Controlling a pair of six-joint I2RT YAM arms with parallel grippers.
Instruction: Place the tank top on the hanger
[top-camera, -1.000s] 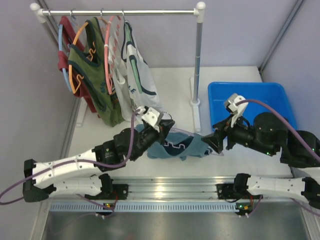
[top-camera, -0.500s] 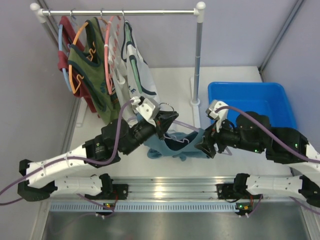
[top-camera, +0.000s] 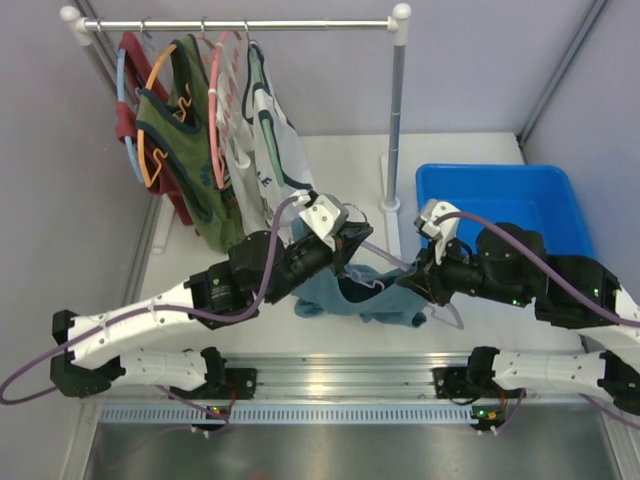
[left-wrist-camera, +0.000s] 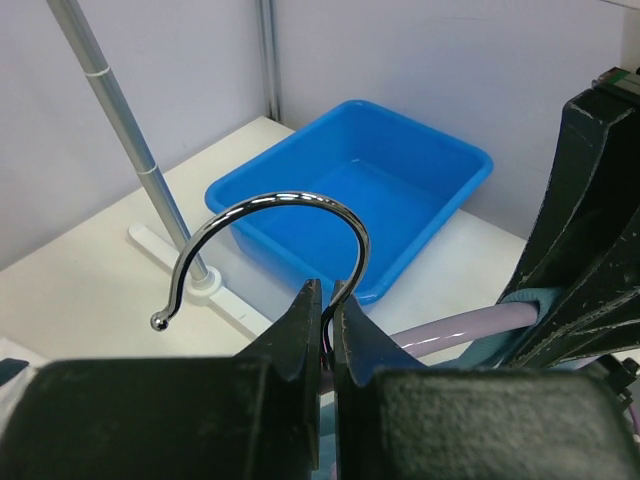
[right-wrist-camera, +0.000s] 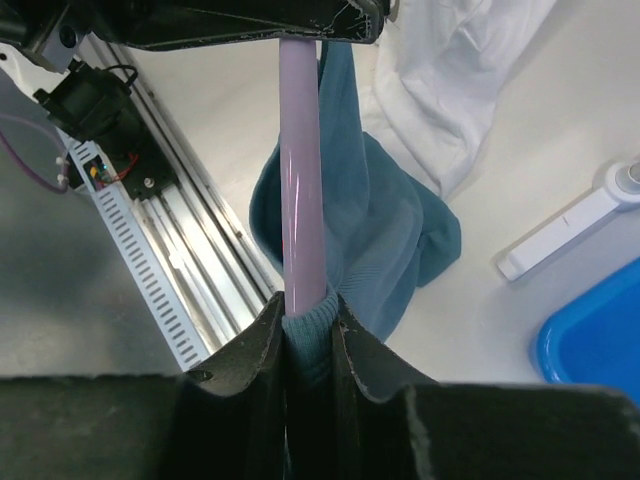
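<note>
Table: white, flat, matte top (top-camera: 340, 160).
Right rear: blue rectangular plastic bin (top-camera: 500, 200), open side up, sitting flat.
Just left of the bin: long white base foot of the garment rack's upright pole (top-camera: 391, 225).
Near edge: ribbed aluminium rail (top-camera: 330, 375).

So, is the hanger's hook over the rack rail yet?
No, the metal hook stands free above the shut left fingers, with the blue bin behind it.

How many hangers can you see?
5. Four hang on the rail: a blue hanger, an orange hanger, a pink hanger and a green hanger. The lavender hanger is gripped by the left fingers and right fingers, the tank top draped on it. More may hide among the clothes.
</note>
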